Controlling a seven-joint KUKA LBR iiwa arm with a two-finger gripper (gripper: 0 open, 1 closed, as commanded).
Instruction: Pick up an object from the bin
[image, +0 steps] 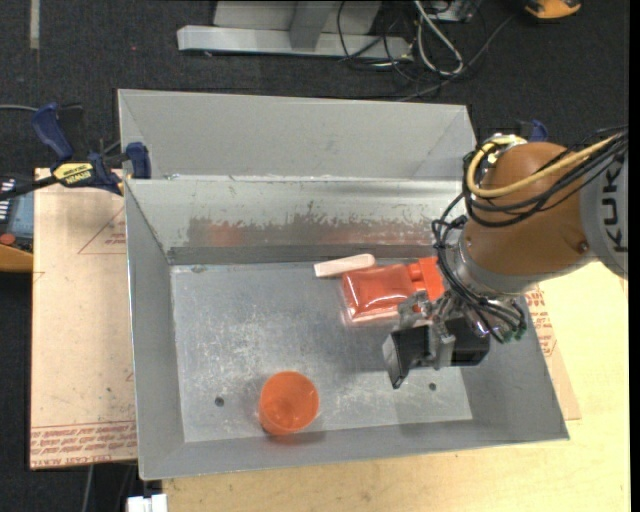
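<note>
Near the front of the grey bin (150, 320) lies an orange round cup (289, 402). At mid-right, a pale stick (344, 265) lies just behind an orange-red packet (378, 294). The gripper (412, 352) hangs just beside the packet's front right corner; whether it is spread or closed cannot be told.

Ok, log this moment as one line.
jaws: beside orange rectangular packet | pale flat stick: behind packet | orange round plastic object: front-left, apart
</note>
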